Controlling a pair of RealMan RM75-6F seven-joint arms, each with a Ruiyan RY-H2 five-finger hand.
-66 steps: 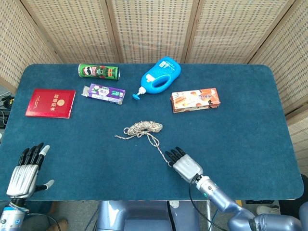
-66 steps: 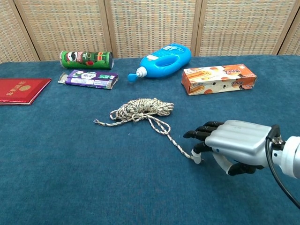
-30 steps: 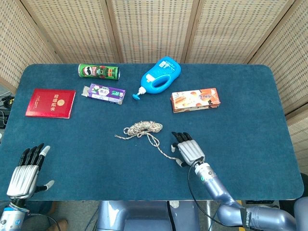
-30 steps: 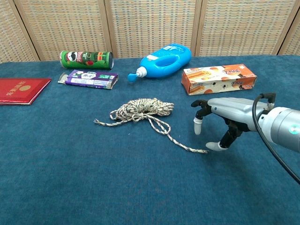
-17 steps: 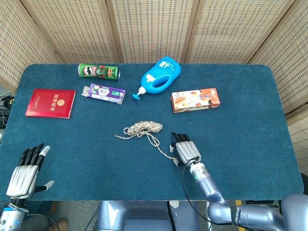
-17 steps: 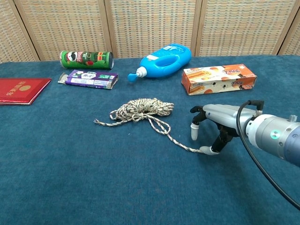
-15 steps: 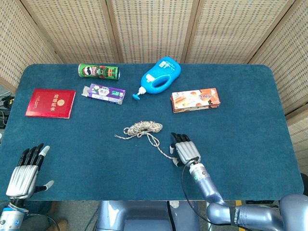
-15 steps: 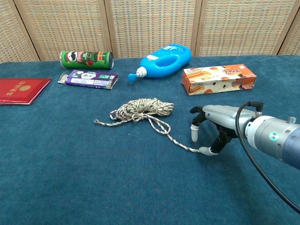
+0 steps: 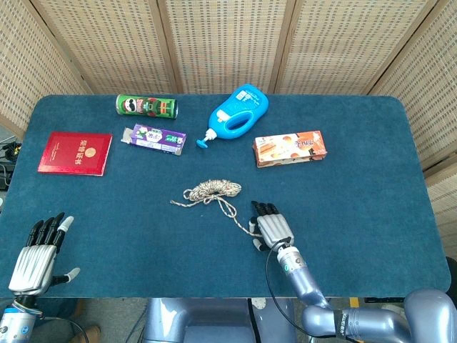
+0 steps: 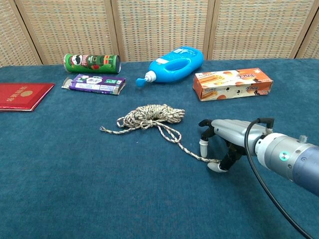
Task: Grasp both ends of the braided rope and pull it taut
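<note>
Chest view: right hand [image 10: 222, 139] arches over the braided rope [image 10: 152, 118] end, grip unclear. Left hand [image 9: 37, 255] rests open; labels are too small to read.

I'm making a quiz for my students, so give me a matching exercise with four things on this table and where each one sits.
1. red booklet
2. blue bottle
3. orange box
4. braided rope

a. table middle
b. far left
c. right of the bottle
d. back edge, nozzle pointing forward

Pairs: 1-b, 2-d, 3-c, 4-a
</note>
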